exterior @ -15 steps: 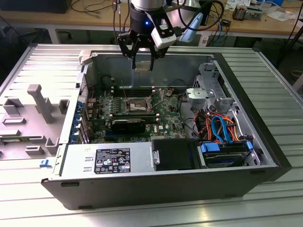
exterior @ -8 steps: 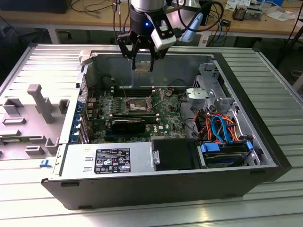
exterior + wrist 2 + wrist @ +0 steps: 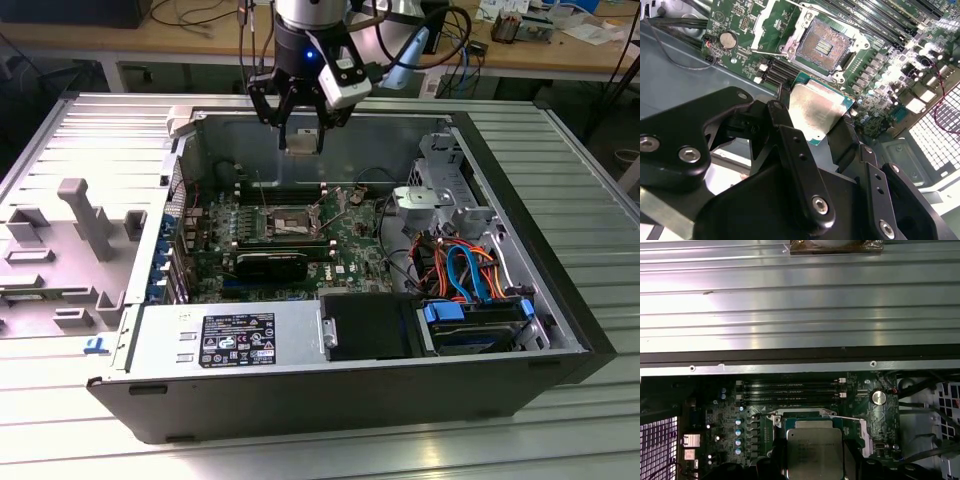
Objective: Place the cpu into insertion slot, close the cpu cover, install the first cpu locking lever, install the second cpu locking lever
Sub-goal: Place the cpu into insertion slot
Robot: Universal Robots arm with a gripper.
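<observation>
From my seat, the exterior view shows the gripper (image 3: 300, 135) hanging over the open computer case (image 3: 350, 400) with the cpu (image 3: 300, 141) pinched between its tips, well above the board. The insertion slot (image 3: 283, 222) sits at about six o'clock from the gripper, and the memory slots (image 3: 290, 186) lie at twelve o'clock of that slot. At roughly three o'clock of the slot something silvery stands up, which I take to be the raised cover. In the second wrist view the two black fingers (image 3: 785, 127) are pressed against opposite edges of the chip, metal top facing the camera. The chip is clear of everything else, and beyond it the slot is bare, its dark centre and contact field exposed. The cpu cover (image 3: 765, 25) is swung up off the slot at one edge, and thin wire locking levers (image 3: 765, 51) appear loose rather than hooked down, though I can't be sure of their exact position. In the first wrist view I look down past the held chip at the green circuit board (image 3: 730, 415). The chip lines up roughly over the slot's frame but is not seated. My reading is that only the pick-up is done. Seating the chip, shutting the cover and latching both levers all remain.
</observation>
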